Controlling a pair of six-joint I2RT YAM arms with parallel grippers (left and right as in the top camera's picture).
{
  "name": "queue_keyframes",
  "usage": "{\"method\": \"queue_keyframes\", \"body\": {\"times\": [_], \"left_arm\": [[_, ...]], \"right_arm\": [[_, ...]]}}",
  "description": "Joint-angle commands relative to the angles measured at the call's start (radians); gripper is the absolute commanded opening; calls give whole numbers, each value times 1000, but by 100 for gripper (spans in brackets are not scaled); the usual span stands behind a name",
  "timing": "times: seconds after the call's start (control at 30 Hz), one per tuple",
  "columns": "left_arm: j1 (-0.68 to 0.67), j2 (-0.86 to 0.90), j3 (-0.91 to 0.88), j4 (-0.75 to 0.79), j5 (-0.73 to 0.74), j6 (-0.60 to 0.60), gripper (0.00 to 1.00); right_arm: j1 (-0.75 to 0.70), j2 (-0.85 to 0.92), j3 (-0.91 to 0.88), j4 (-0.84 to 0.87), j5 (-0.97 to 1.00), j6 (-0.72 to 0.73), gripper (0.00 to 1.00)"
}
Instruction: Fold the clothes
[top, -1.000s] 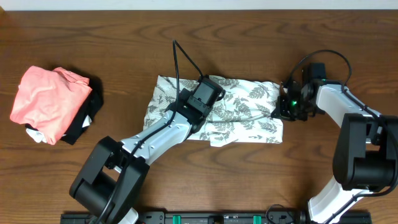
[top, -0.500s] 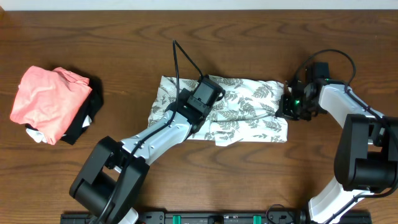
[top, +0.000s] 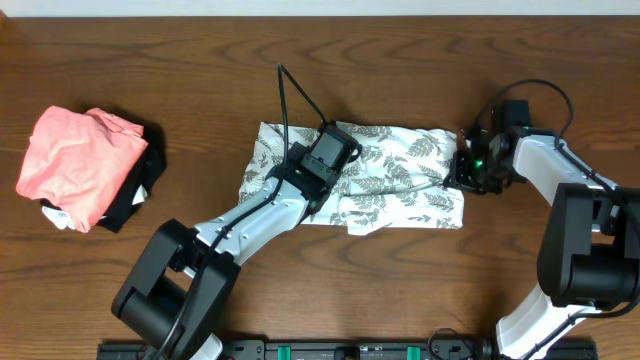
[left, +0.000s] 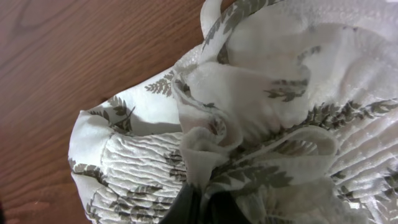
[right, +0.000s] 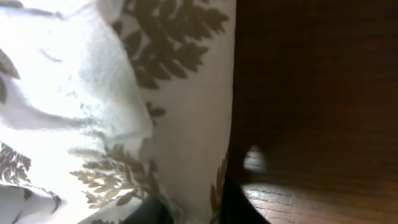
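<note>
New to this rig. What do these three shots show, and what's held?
Two white-and-black robot arms work at a brown wooden table. The wide picture comes from a camera above; the two close-ups come from cameras on each wrist. In the middle lies a thin white garment printed with grey fern leaves. The left arm reaches over it, jaws shut on a bunch of the fabric. The right arm is at the garment's right edge; whether its jaws grip is unclear. At far left sit a salmon-pink folded garment on a black cloth.
</note>
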Motion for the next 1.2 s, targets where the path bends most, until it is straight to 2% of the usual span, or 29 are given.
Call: {"method": "queue_keyframes", "body": {"times": [0.0,0.37,0.4,0.47,0.5,0.53,0.7,0.83,1.07,1.17], "left_arm": [[6,-8,13,-7,-19,-13,6],[6,-8,13,-7,-18,-13,7],[5,-8,13,-7,-15,-13,14],[0,-8,13,-7,-9,-13,47],[-4,-10,13,-7,-9,-13,56],[-9,-12,13,-7,-9,-13,58],[-32,-30,13,-8,-9,-13,58],[-51,-62,13,-26,13,-81,58],[-51,-129,13,-51,427,-168,58],[-51,-129,13,-53,501,-169,57]], "right_arm": [[-15,13,-14,3,74,4,22],[-15,-213,29,-4,72,2,22],[-15,-227,29,-5,72,2,22],[-15,-245,29,-12,72,2,23],[-14,-246,29,-16,72,2,22],[-14,-246,29,-20,72,2,23],[-4,-242,27,-22,73,-16,23],[-2,-239,27,-23,82,-17,24],[-2,-219,26,-31,86,-24,24],[-2,-211,26,-31,87,-24,24]]}}
